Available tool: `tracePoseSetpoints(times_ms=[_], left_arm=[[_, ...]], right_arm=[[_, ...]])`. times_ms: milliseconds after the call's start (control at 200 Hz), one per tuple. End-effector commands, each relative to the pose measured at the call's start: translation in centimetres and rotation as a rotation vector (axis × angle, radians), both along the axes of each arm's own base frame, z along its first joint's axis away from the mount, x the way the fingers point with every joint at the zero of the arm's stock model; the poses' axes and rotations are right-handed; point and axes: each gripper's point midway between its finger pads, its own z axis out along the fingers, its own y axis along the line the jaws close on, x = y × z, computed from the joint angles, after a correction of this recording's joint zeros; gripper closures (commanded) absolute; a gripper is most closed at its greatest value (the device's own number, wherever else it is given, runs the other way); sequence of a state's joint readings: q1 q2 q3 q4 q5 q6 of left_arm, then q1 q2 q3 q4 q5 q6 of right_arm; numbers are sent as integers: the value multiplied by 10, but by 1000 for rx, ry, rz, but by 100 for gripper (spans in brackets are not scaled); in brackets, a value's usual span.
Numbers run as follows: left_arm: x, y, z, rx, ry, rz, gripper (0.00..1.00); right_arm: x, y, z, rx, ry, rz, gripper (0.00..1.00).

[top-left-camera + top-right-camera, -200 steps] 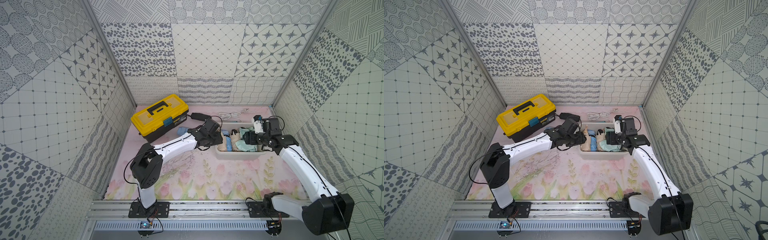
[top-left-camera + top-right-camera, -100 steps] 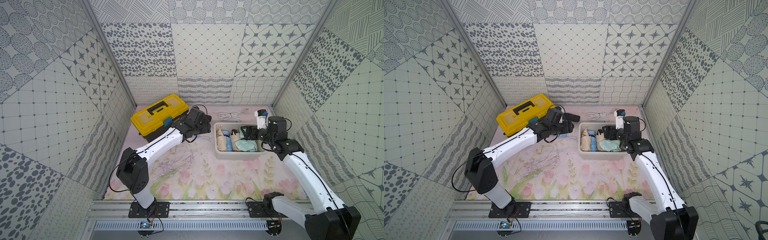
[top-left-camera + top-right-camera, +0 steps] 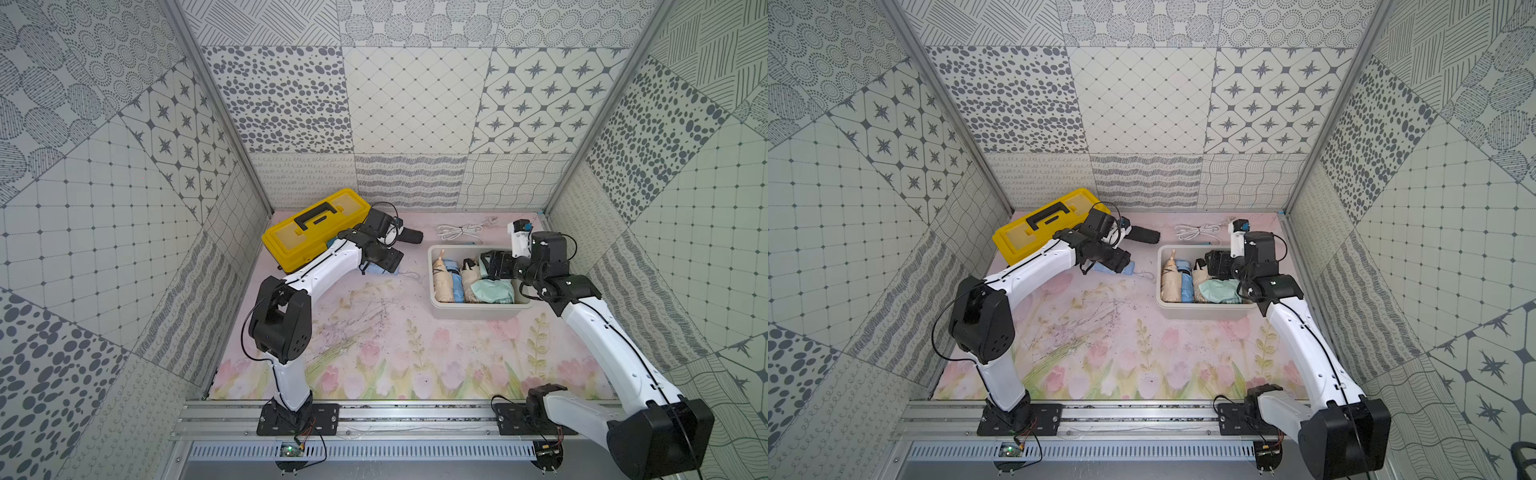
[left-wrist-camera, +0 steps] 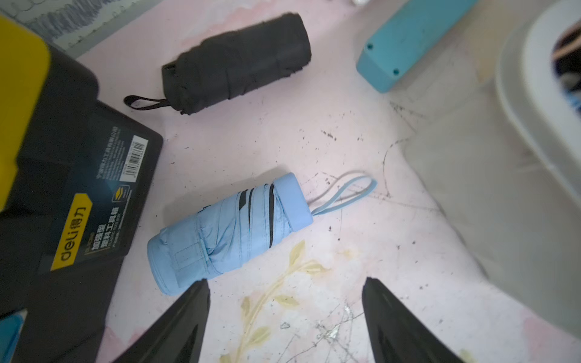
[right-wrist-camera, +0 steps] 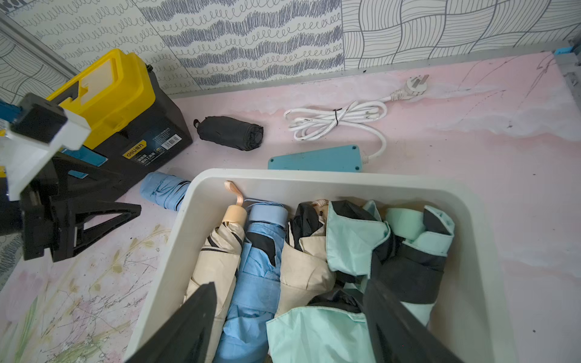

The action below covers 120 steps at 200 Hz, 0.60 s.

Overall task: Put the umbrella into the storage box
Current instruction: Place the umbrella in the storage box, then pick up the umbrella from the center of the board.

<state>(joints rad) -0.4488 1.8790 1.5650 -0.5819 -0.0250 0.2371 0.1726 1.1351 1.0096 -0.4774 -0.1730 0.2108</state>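
Left wrist view: left gripper (image 4: 286, 283) hangs over the mat (image 4: 314, 141), fingers (image 4: 188, 317) spread wide with nothing between them. Light blue umbrella (image 4: 229, 232) lies folded on the mat just ahead of the fingertips. It is outside the storage box (image 4: 525, 81), near its short wall, between the box and the toolbox (image 4: 63, 188). Black umbrella (image 4: 235, 63) is also outside the box, farther from it and close to the toolbox. Teal power strip (image 4: 408, 41) sits just beside the box's back wall.

Right wrist view: right gripper (image 5: 290, 284) is over the box interior, fingers (image 5: 195, 314) apart, gripping nothing. Several folded umbrellas (image 5: 261, 261) (beige, blue, mint) are packed side by side in the box.

Judgement: partly done. Two umbrellas remain on the mat. The light blue one looks like the next pick, with the approach under way and no grasp made yet.
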Motion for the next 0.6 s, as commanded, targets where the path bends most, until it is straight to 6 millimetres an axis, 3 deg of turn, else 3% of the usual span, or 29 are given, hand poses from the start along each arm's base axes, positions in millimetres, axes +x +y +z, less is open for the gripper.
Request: tracePoseSetpoints(times_ms=[0,255,440,595], left_arm=[[-13,11,-31,302,32,-479,18],[-7,29,-60,406,85,-607,14],[15,44,-77,469,60,-637,11],[30,41,-85,470,37,-669,10]], right_arm=[[11,-2,16,17,-51,-29,20],[11,-6,17,8,-56,-46,20],[14,-5,17,7,-54,-43,20],[19,-4,20,-4,-55,-33,20]])
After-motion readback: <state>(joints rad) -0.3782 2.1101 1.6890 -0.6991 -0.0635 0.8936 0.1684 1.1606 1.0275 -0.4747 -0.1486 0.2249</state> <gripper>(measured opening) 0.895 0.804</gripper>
